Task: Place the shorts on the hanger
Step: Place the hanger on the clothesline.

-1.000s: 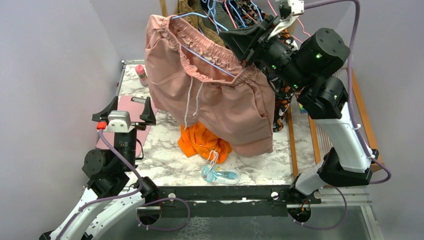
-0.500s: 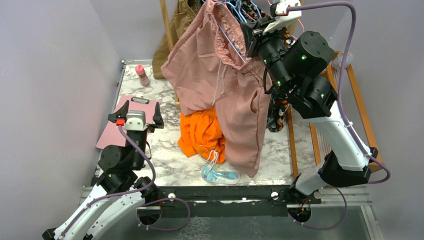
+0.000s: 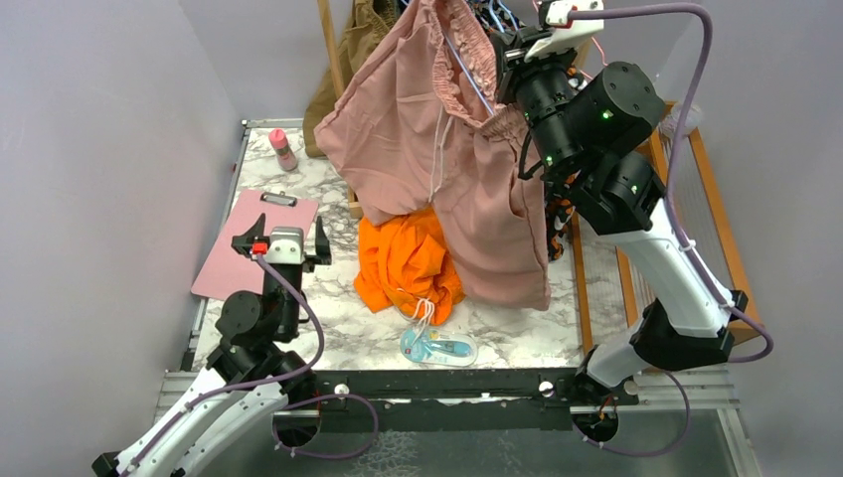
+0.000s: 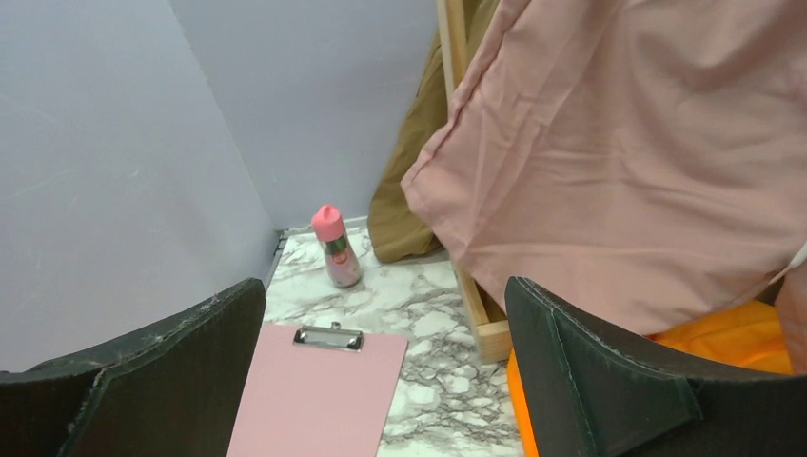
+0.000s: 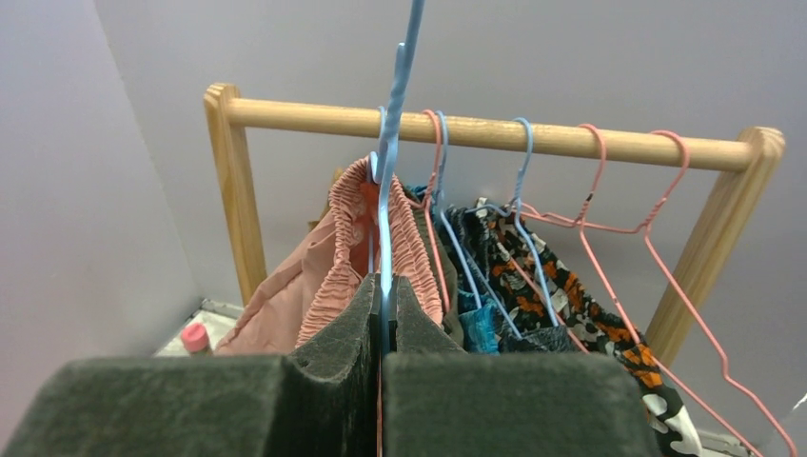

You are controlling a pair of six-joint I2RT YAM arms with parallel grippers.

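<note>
The dusty pink shorts [image 3: 437, 149] hang from the light blue wire hanger [image 5: 385, 200], high at the back near the wooden rail [image 5: 495, 133]. Their gathered waistband [image 5: 343, 243] drapes over the hanger's wire. My right gripper [image 5: 383, 286] is shut on the hanger's wire, holding it up near the rail; it also shows in the top view [image 3: 512, 60]. The shorts also fill the upper right of the left wrist view [image 4: 628, 143]. My left gripper [image 3: 283, 238] is open and empty, low at the left above the pink clipboard [image 4: 319, 390].
Bright orange shorts [image 3: 408, 263] lie mid-table under the pink ones. Brown shorts [image 4: 409, 190] hang at the rack's left post. Pink wire hangers [image 5: 628, 219] and patterned clothes [image 5: 561, 286] hang on the rail. A pink bottle [image 3: 283, 149] stands back left. A small packet [image 3: 437, 348] lies near the front edge.
My right gripper has swung the hanger and pink shorts back toward the rail. My left arm has come down.
</note>
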